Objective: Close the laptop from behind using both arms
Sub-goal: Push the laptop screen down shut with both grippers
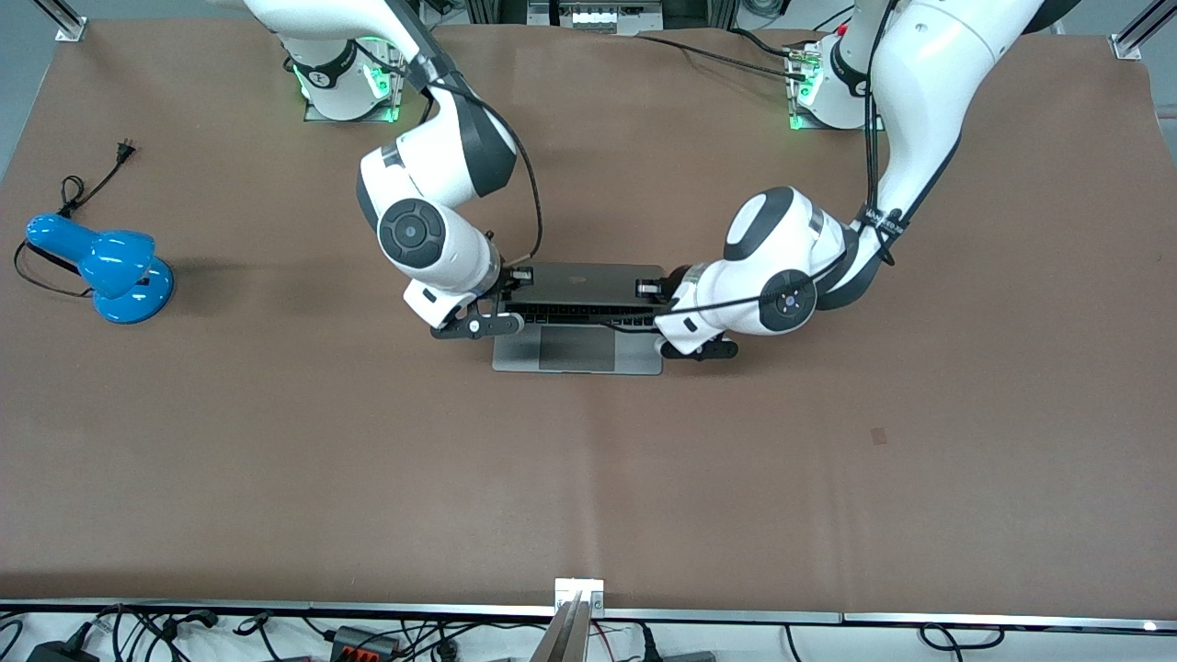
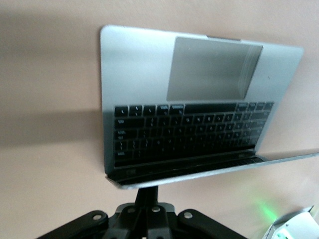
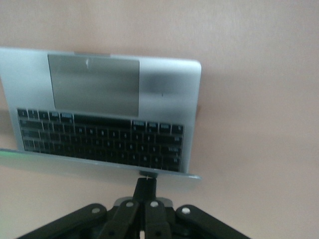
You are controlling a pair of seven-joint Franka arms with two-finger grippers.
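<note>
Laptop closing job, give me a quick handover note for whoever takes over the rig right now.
Left gripper: shut, fingertips against the lid's top edge near one corner.
Right gripper: shut, against the same edge near the other corner.
Laptop: mid-table, lid tilted forward over the keyboard, part closed.
Blue lamp: toward the right arm's end, untouched.
Done: both arms placed, lid partly lowered.
Left: press the lid flat, withdraw.
</note>
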